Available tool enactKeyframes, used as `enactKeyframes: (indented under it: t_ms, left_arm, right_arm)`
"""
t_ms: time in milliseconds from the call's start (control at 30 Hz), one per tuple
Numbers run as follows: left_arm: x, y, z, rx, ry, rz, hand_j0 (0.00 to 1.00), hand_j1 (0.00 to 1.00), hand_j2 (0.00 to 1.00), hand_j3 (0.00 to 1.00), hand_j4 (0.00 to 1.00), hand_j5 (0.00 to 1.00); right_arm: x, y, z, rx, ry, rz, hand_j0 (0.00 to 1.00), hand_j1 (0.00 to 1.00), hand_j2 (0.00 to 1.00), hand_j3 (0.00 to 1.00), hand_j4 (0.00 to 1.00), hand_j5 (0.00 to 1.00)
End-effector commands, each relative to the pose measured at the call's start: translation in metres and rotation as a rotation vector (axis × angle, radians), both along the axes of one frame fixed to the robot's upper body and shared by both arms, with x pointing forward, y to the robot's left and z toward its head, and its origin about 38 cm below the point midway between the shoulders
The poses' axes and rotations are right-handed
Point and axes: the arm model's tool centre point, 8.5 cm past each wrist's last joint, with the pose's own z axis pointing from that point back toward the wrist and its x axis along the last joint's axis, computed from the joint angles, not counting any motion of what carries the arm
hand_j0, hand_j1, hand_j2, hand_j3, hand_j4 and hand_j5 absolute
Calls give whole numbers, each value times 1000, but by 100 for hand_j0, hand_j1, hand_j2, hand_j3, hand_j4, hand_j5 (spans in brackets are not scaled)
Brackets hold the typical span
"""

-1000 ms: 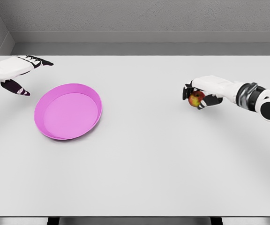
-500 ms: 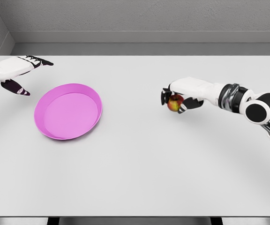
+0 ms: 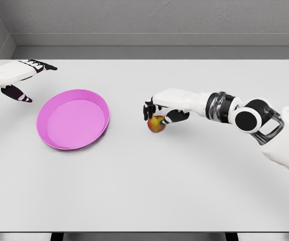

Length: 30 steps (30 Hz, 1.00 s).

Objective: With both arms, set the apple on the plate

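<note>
Moved: my right hand point(image 3: 159, 114), gripping the apple point(image 3: 156, 124), now nearer the plate point(image 3: 73, 119). Carrying step; next, release over it. Left hand point(image 3: 15, 78) open.

White-shelled arms with black fingertips; the right robot hand point(image 3: 160, 111) follows a silver-and-black wrist joint.

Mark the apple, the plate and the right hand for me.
apple point(image 3: 156, 124): head view, its visible lower front.
plate point(image 3: 73, 120): head view, bare pink floor.
right hand point(image 3: 160, 108): head view, back of the hand above the apple.
</note>
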Motion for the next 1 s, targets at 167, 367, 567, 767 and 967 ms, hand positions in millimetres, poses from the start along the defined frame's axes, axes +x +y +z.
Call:
enactKeyframes:
  t_ms: [167,367,567,767,967]
  left_arm:
    - [0,0,2,-7,-4,2,100,100,100,100,100,100]
    - [1,0,3,-8,-6,1,100,100,100,100,100,100]
    - [0,0,2,-7,-4,2,100,100,100,100,100,100]
    - [0,-1,1,-7,-1,-1,100,100,100,100,100,100]
    - [-3,-56,9,19,-50,-158,100,100,100,100,100,100]
  right_arm:
    - [-2,14,0,5,22,31,51,51,51,51,51,51]
    - [12,-38,41,25,-79,-73,100,100,100,100,100,100]
    - [-6,-177,74,-35,-215,-234,100,100,100,100,100,100]
    - [-32,-233,77,-83,-252,-259,100,100,100,100,100,100]
    - [-33,-238,86,-110,-264,-261,100,100,100,100,100,100]
